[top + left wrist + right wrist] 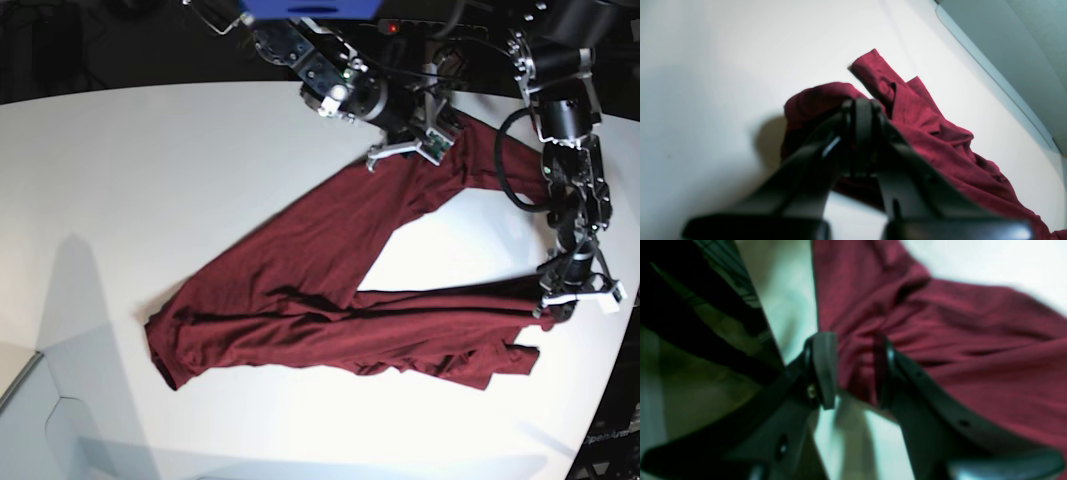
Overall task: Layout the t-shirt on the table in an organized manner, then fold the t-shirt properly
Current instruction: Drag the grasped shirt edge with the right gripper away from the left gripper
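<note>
**Inspector:** Report the shirt's position.

**Operator:** The shirt (pixel 330 300) lies on the surface (pixel 130 170), stretched in a long rumpled band from near left to the far right. It is not flat: folds run along its length and one strip reaches up to my right claw (pixel 415 148) at the far edge.

**Inspector:** Claw states?

**Operator:** In the right wrist view my right claw (pixel 853 370) has its jaws parted, with bunched cloth between them; one pad (pixel 825 366) stands clear of the fabric, so I judge it is not gripping. My left claw (pixel 862 110) is closed, its tips pressed together against a hump of shirt (pixel 923 133). The base view puts it at the shirt's right end (pixel 575 290). Whether cloth is truly pinched I cannot tell; the tips hide it.

**Inspector:** Step in hand?

**Operator:** Laying out, in my judgement. Folding is some way off.

**Inspector:** Recommendations?

**Operator:** I would lift the right claw straight up so no fabric drags along. Then take one layer at a corner or hem, not a bunch. Pull the two ends apart low over the surface, keeping the cloth off the far edge.
</note>
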{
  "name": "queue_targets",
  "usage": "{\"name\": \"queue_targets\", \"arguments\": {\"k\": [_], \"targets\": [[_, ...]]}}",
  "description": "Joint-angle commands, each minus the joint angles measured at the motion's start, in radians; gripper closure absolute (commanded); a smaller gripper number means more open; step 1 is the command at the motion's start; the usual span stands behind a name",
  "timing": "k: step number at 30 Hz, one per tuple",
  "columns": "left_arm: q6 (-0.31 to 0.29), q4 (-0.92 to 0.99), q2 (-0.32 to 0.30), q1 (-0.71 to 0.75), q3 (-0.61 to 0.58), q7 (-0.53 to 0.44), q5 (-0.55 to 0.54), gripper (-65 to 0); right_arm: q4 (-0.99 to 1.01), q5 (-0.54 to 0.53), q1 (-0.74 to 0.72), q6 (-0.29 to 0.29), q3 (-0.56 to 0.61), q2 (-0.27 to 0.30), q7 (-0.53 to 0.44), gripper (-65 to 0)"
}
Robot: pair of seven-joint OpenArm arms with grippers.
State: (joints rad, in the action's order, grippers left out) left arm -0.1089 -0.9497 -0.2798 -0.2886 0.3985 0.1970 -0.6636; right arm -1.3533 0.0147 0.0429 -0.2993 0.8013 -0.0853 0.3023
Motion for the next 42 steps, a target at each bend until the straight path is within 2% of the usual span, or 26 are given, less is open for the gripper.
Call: {"name": "queue_targets", "arguments": {"k": [1, 3, 7, 11, 15, 21, 25, 29, 33, 42], "targets": [[-0.010, -0.019, -0.016, -0.025, 0.004, -0.024, -0.011, -0.4, -0.042, -0.011, -0.008, -0.005, -0.001, -0.012, -0.030, -20.8], [-0.010, -0.019, -0.016, -0.025, 0.004, -0.024, -0.011, -0.5, -0.079, -0.011, -0.007, -0.004, -0.027, 0.014, -0.030, -21.5], [-0.010, -0.019, -0.016, -0.022, 0.004, -0.024, -0.011, -0.5, -0.120, -0.012, 0.007, -0.004, -0.164, 0.055, -0.035, -23.1], [-0.010, -0.019, -0.016, -0.019, 0.004, -0.024, -0.011, -0.5, -0.143, -0.012, -0.002, -0.004, -0.397, 0.074, -0.038, -26.9], [-0.010, -0.019, -0.016, -0.018, 0.004, -0.024, -0.011, -0.5, -0.122, -0.012, -0.099, -0.004, -0.623, 0.077, -0.030, -29.3], [-0.010, -0.019, -0.016, -0.016, 0.004, -0.024, -0.011, -0.5, 0.030, -0.012, -0.292, -0.004, -0.955, 0.077, -0.030, -33.5], [-0.010, -0.019, -0.016, -0.007, 0.004, -0.024, -0.011, -0.5, 0.165, -0.012, -0.400, -0.002, -1.114, 0.095, -0.030, -35.3], [-0.010, -0.019, -0.016, -0.005, 0.004, -0.024, -0.011, -0.5, 0.326, -0.012, -0.469, -0.002, -1.178, 0.135, -0.039, -35.5], [-0.010, -0.019, -0.016, -0.005, 0.004, -0.024, -0.011, -0.5, 0.443, -0.012, -0.521, -0.002, -1.186, 0.158, -0.041, -35.5], [-0.010, -0.019, -0.016, -0.004, 0.004, -0.024, -0.008, -0.5, 0.447, -0.012, -0.529, -0.002, -1.183, 0.152, -0.068, -35.5]]}}
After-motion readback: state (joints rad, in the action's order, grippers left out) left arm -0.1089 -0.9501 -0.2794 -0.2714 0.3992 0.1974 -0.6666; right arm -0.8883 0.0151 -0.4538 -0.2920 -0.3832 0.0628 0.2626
